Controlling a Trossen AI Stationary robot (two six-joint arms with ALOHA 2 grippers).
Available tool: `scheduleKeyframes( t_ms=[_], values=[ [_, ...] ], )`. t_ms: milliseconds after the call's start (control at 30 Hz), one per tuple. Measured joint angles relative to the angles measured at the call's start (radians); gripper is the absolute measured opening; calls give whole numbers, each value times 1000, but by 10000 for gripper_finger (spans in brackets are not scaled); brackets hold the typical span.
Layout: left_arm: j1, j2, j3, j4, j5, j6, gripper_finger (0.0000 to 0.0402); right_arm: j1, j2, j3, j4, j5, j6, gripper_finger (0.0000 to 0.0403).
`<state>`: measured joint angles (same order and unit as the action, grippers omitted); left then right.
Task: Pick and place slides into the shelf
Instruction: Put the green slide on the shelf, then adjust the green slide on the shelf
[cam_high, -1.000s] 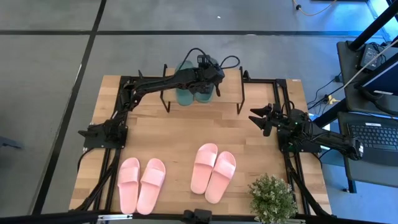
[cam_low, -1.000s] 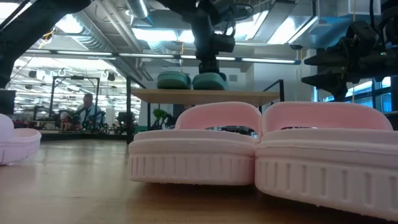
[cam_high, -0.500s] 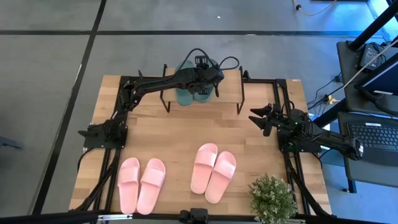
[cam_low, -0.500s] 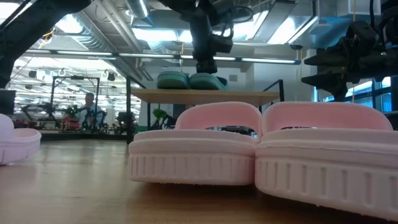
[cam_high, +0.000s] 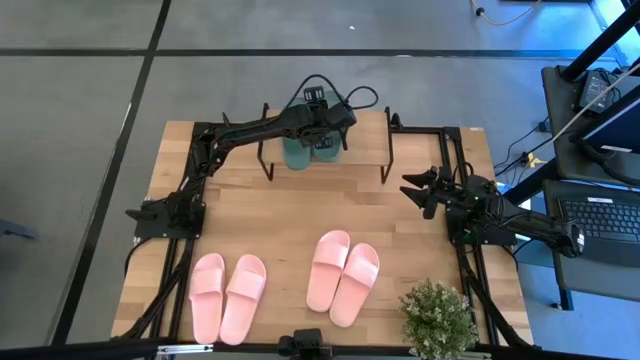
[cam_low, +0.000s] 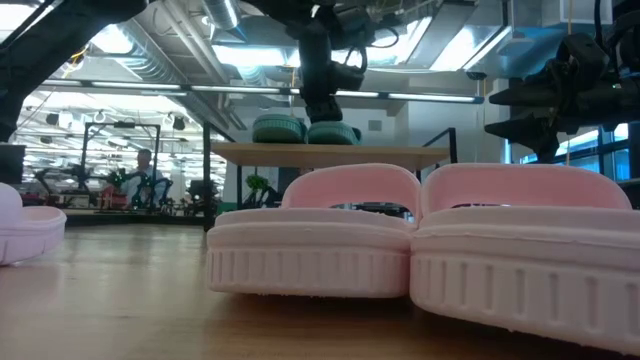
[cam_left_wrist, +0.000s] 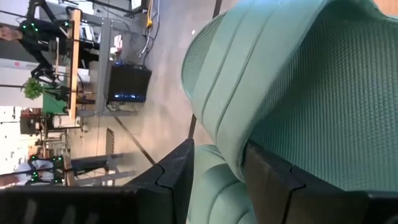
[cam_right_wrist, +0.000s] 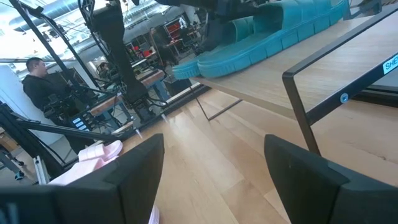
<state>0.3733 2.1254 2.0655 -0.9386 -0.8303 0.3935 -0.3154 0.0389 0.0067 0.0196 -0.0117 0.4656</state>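
A wooden tabletop (cam_high: 280, 215) carries a low shelf (cam_high: 365, 140) with a plank top and thin black legs at its far edge. Two teal green slides (cam_high: 298, 152) sit side by side on the shelf. Two light pink pairs (cam_high: 228, 296) (cam_high: 342, 276) lie on the tabletop's near half, beside a potted plant (cam_high: 438, 318) at the corner.

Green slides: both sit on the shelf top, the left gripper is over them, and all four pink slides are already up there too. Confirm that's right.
Not quite. The four pink slides are not on the shelf; the high view shows them on the tabletop, near its front. The rest holds: both green slides sit on the shelf top, with the left gripper over them.
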Motion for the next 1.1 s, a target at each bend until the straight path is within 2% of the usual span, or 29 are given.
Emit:
scheduleKeyframes(
  t_ms=[300, 733, 800, 967, 1100],
  values=[
    [-25, 0, 0, -47, 11, -20, 126, 0, 0, 0, 0, 0, 0, 277],
    [-62, -3, 0, -118, 103, -19, 126, 0, 0, 0, 0, 0, 0, 277],
    [-63, -16, -1, -143, 162, -3, 126, 0, 0, 0, 0, 0, 0, 277],
    [-52, -103, 0, -157, 403, -5, 126, 0, 2, 0, 0, -1, -2, 277],
    [-59, -200, 0, -154, 472, -47, 126, 0, 13, 0, -2, -1, -5, 277]
  ],
)
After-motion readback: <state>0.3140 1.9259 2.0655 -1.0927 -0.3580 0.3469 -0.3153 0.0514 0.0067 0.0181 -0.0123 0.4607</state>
